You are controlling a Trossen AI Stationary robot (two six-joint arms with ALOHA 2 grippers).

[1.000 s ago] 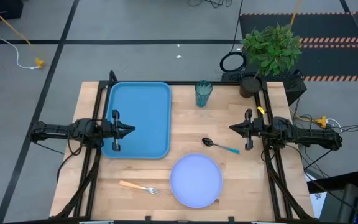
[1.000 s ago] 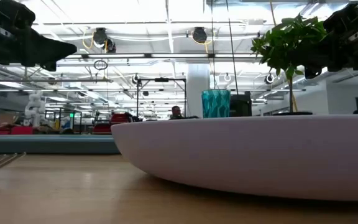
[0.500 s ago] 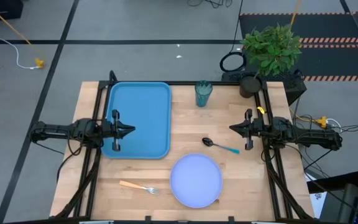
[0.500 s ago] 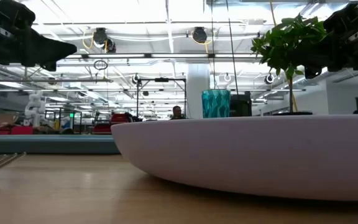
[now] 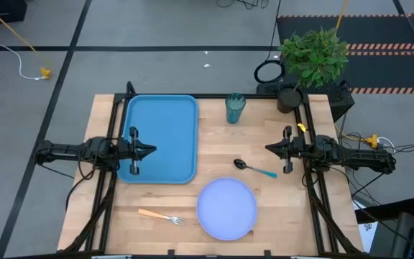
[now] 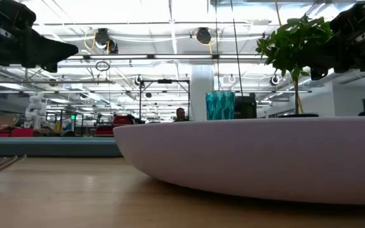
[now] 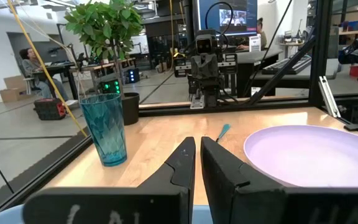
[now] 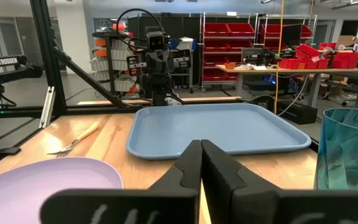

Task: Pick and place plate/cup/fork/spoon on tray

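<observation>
Seen whole only from above: spoon (image 5: 254, 168) beside plate (image 5: 226, 208). Hidden behind plate in low view. Left gripper (image 5: 152, 150), right gripper (image 5: 269, 148): both closed, empty.

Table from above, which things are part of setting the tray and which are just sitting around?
Job: tray, plate, cup, fork, spoon.
Lying about: potted plant, black cable loop.
</observation>
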